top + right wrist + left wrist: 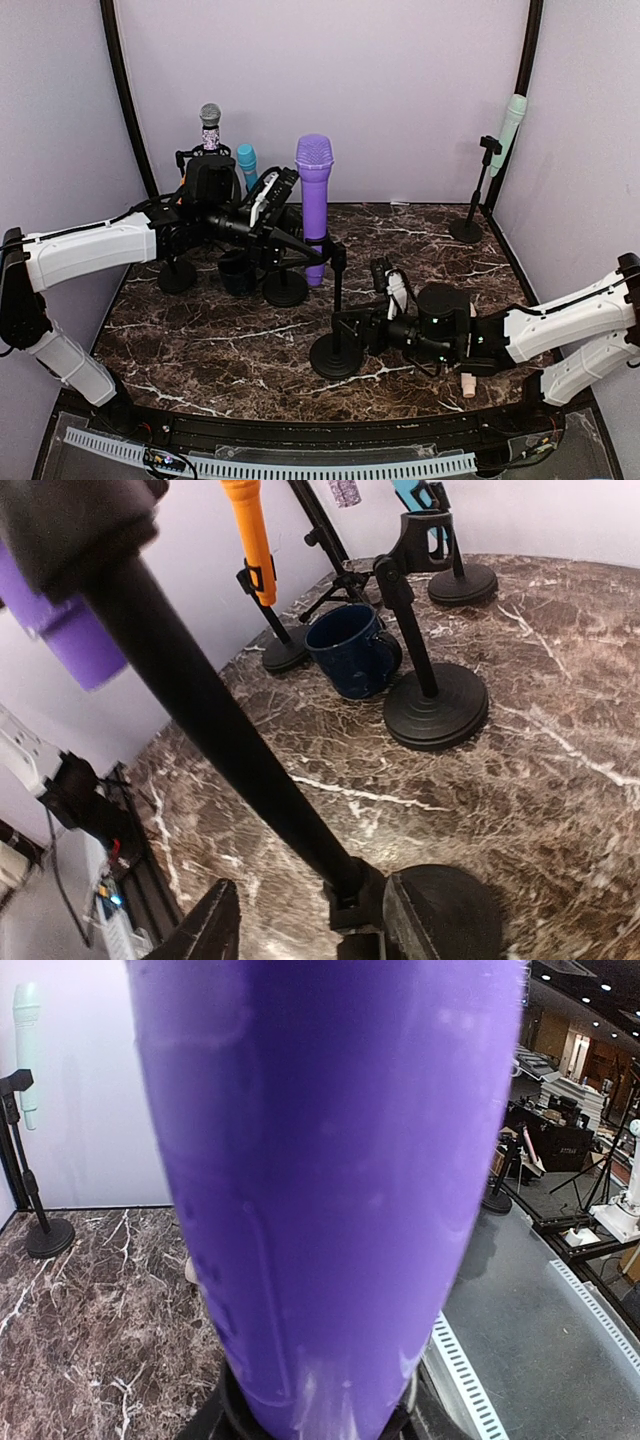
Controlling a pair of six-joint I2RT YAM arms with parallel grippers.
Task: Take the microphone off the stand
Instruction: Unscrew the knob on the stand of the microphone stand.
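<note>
Our left tool clenches the upright purple microphone; our right tool sits released astride the stand pole, low over the marble surface.

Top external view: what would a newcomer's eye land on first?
The purple microphone standing tall at mid-table, with the left tool closed on its lower body; it also fills the left wrist view. Next, the right tool low at the front, open around the pole of the black stand. Then the mint microphone, clipped high on a stand in the far right corner.
</note>
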